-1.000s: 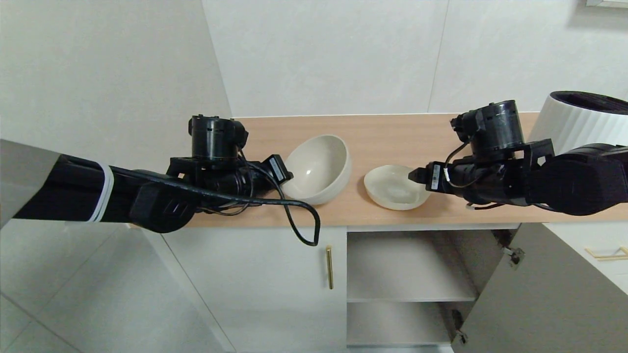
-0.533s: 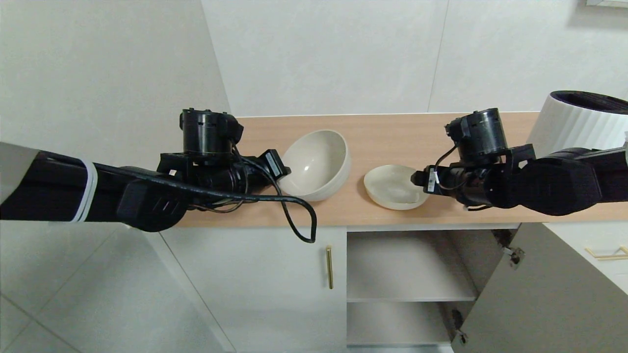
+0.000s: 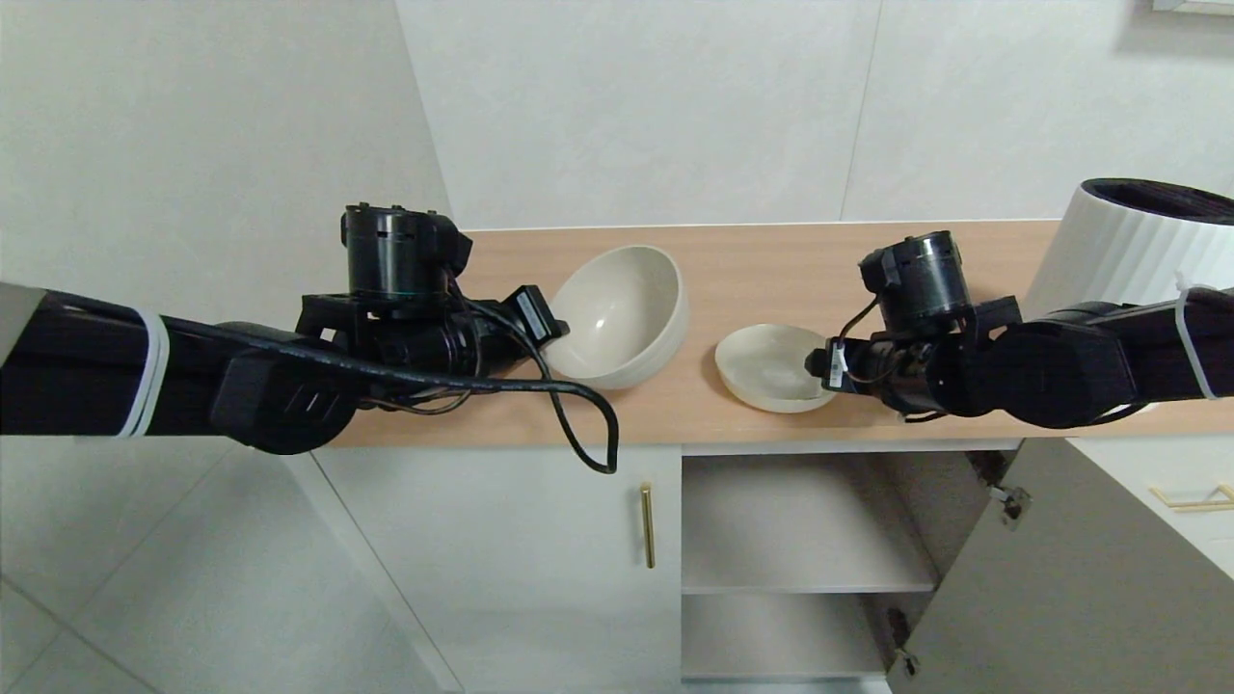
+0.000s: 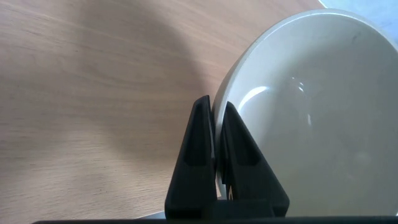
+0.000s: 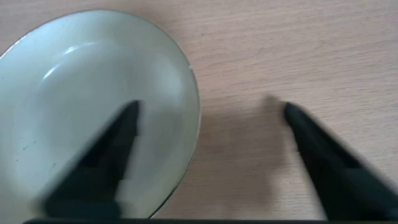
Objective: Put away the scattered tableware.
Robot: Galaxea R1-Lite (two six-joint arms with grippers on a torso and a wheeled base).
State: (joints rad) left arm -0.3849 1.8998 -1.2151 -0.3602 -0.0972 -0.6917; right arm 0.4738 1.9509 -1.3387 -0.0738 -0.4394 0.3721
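Note:
A large beige bowl (image 3: 627,313) is held tilted over the wooden counter (image 3: 752,260), its right side raised. My left gripper (image 3: 551,337) is shut on its left rim; in the left wrist view its fingers (image 4: 200,134) pinch the edge of the bowl (image 4: 311,112), with the left gripper (image 4: 214,106) straddling the wall. A small pale dish (image 3: 766,366) lies flat to the bowl's right. My right gripper (image 3: 819,366) sits at the dish's right edge. It stands open (image 5: 211,107), one finger over the dish (image 5: 74,112) and the other over bare wood.
A white ribbed container (image 3: 1128,241) stands at the counter's right end. Below the counter, a cabinet door (image 3: 1060,578) hangs open on white shelves (image 3: 800,520). The door beside it is closed and has a brass handle (image 3: 648,525). A wall closes the left side.
The left arm has drawn back to the left and lifted the bowl up a little more. The right gripper has come lower and nearer the dish's front right rim.

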